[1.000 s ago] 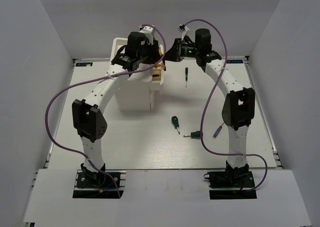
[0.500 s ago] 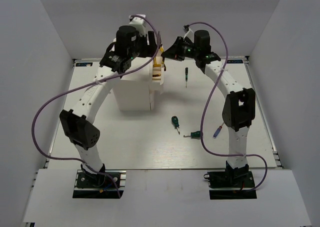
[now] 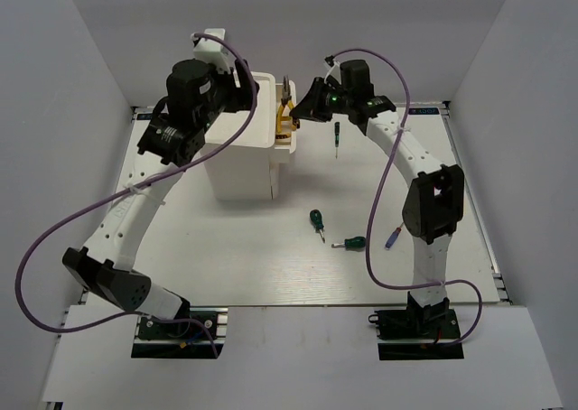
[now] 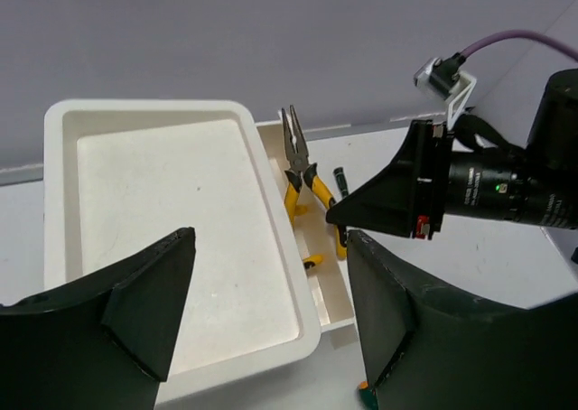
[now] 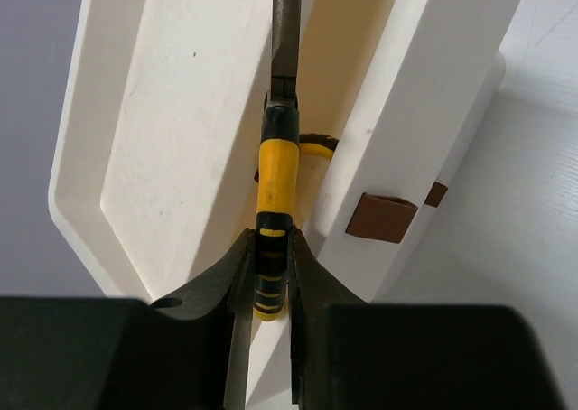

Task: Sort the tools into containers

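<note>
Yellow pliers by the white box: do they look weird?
Yes. The pliers poke nose-up out of the open drawer instead of lying flat, because the right pincer is shut on one handle.

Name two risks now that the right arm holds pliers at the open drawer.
1. The pliers stand nose-up in the right gripper, so they could end up propped against the drawer wall and block it from closing.
2. The jaws pinch only one handle near its end; the pliers might pivot or slip.
</note>
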Motion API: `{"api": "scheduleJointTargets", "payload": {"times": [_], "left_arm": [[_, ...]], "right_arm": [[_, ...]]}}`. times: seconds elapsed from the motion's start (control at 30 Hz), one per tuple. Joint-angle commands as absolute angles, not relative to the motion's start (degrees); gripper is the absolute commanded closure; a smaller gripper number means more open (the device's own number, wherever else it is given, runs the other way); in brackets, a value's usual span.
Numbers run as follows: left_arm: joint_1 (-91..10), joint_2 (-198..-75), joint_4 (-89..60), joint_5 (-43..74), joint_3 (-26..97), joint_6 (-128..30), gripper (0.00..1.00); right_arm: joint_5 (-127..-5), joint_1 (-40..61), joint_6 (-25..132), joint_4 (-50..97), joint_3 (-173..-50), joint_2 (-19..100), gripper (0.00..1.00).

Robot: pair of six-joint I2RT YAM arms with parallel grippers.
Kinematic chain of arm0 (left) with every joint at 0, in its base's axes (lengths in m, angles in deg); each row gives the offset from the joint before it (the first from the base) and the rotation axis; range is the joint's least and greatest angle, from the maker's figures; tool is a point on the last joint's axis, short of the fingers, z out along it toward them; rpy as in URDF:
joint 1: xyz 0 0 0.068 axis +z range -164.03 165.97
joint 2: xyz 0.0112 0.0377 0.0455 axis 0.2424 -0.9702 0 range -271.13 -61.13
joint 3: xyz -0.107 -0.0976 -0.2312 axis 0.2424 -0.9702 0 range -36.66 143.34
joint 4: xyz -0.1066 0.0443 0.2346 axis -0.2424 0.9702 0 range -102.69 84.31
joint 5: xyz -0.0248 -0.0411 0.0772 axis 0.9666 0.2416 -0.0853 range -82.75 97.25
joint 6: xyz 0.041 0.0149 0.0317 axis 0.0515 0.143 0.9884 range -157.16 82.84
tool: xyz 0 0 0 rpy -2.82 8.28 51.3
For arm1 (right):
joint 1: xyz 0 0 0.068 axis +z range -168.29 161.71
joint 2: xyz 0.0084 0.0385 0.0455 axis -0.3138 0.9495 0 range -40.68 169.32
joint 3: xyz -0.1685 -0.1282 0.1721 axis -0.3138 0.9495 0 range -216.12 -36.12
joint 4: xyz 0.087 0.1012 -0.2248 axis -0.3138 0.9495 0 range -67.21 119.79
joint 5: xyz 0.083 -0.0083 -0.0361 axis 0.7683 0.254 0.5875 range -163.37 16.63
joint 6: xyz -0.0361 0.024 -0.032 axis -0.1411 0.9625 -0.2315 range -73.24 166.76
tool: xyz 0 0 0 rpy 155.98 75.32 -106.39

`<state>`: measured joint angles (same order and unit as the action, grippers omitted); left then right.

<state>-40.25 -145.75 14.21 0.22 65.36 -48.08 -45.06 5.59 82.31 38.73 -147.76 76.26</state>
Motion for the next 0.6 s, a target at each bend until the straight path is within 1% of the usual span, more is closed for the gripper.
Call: {"api": "scheduleJointTargets", "payload": {"times": [0.0,0.13,0.17,0.27,0.3,0.37,0.4,0.43,0.47,0.5,0.57], "left_arm": [[-40.4,-142.2,14.7,-2.0,62.7,-48.1,0.22],[-40.4,-138.7,15.3,-3.1,59.9,-48.1,0.22],[-40.4,-137.4,15.9,-3.8,58.9,-48.1,0.21],[-40.4,-136.4,16.4,-5.0,57.4,-48.6,0.21],[-40.4,-135.7,16.9,-5.0,57.4,-48.6,0.21],[-40.4,-135.0,16.9,-7.0,56.1,-48.6,0.19],[-40.4,-134.2,16.9,-7.8,56.1,-48.6,0.19],[-40.4,-133.4,16.9,-8.7,55.2,-49.3,0.18],[-40.4,-133.4,16.9,-10.8,54.7,-49.3,0.18],[-39.9,-132.9,16.9,-12.1,53.9,-50.0,0.18],[-39.3,-132.9,17.6,-15.4,53.3,-52.0,0.19]], "right_arm": [[-47.8,6.5,82.0,39.9,-151.0,72.4,1.00],[-48.6,7.2,82.2,41.3,-151.7,72.6,1.00],[-48.2,7.6,81.4,41.4,-152.3,72.8,1.00],[-47.6,8.2,81.2,41.6,-153.2,72.7,0.79],[-47.5,8.3,80.9,41.7,-153.3,72.7,0.70],[-47.2,8.3,80.8,41.6,-153.8,72.7,0.62],[-47.2,8.3,80.8,41.5,-154.0,72.5,0.55],[-46.6,8.3,80.5,41.4,-154.3,72.6,0.53],[-46.6,8.3,80.4,41.3,-154.7,72.2,0.53],[-46.5,8.2,79.9,41.2,-154.9,71.7,0.49],[-46.1,7.8,79.3,41.3,-155.5,71.0,0.49]]}}
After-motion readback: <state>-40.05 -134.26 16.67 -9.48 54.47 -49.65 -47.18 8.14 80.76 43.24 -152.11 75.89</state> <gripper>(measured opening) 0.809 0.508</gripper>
